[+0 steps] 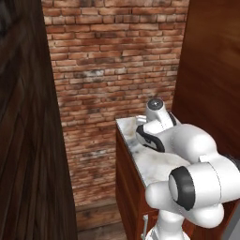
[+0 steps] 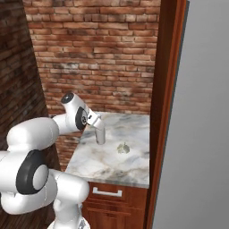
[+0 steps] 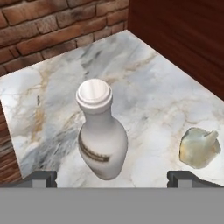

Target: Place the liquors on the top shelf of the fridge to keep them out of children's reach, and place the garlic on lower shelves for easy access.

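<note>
Presently my gripper (image 3: 112, 178) hangs spread wide above the cream bottle (image 3: 101, 133), holding nothing; garlic (image 3: 199, 147) lies right of it on the desk (image 3: 144, 83). Risk: off-centre descent tips the upright bottle.

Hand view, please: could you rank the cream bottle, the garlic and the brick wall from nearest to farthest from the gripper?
1. Cream bottle, upright between the open gripper tips.
2. Garlic, on the marble counter toward the right tip.
3. Brick wall, behind the counter's far edge.

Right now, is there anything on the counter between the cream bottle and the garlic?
No. In the hand view, bare marble counter lies between the cream bottle and the garlic; they stand apart.
</note>
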You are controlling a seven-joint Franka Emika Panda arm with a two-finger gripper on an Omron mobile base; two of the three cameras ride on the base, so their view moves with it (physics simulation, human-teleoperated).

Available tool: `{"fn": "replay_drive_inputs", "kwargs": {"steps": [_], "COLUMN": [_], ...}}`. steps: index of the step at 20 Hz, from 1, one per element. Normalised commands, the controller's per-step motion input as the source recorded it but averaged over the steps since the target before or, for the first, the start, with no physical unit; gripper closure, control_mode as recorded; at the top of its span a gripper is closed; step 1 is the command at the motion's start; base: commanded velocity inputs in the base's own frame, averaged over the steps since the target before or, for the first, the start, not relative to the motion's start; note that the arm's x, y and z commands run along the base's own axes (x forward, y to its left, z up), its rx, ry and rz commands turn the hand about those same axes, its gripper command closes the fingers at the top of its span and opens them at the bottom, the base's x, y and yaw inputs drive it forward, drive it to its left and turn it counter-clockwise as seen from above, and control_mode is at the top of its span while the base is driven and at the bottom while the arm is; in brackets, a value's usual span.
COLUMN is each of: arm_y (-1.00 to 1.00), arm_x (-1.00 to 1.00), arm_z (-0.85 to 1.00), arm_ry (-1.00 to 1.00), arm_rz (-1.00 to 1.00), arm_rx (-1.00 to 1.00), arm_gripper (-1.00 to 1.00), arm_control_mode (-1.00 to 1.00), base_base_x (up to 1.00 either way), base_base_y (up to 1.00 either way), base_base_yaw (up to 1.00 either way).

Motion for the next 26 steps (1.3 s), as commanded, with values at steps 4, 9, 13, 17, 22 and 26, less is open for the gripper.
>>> {"fn": "replay_drive_inputs", "kwargs": {"steps": [4,9,13,17,22,26], "arm_y": [-0.02,-0.08,-0.08,-0.04,0.00,0.00], "arm_x": [0.14,0.15,0.13,0.11,0.10,0.08], "arm_z": [-0.02,0.00,-0.01,-0.08,-0.13,-0.13], "arm_ry": [0.00,0.00,0.00,0.00,0.00,0.00], "arm_rz": [0.00,0.00,0.00,0.00,0.00,0.00], "arm_rx": [0.00,0.00,0.00,0.00,0.00,0.00], "arm_gripper": [-1.00,-1.00,-1.00,-1.00,-1.00,-1.00], "arm_control_mode": [-1.00,-1.00,-1.00,-1.00,-1.00,-1.00], "base_base_x": [0.00,0.00,0.00,0.00,0.00,0.00], "base_base_y": [0.00,0.00,0.00,0.00,0.00,0.00], "base_base_yaw": [0.00,0.00,0.00,0.00,0.00,0.00]}}
